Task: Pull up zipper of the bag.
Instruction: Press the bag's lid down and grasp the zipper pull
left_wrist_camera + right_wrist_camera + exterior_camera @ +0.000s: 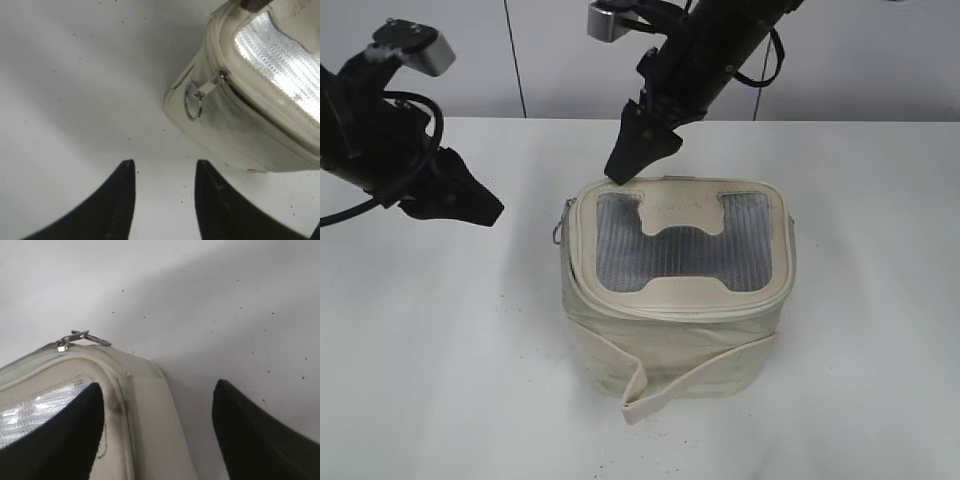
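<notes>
The cream-white bag stands mid-table, its grey mesh lid facing up. The zipper runs round the lid rim. Its silver pull with a ring hangs at the bag's left corner, and it shows in the left wrist view and the right wrist view. My left gripper is open and empty, low over the table left of the bag, and the ring lies ahead of its fingers. My right gripper is open at the bag's back-left corner. One finger is over the lid, the other over the table.
A loose cream strap hangs round the bag's front and folds out at the lower left. The white table carries small dark specks. A pale wall stands behind the table.
</notes>
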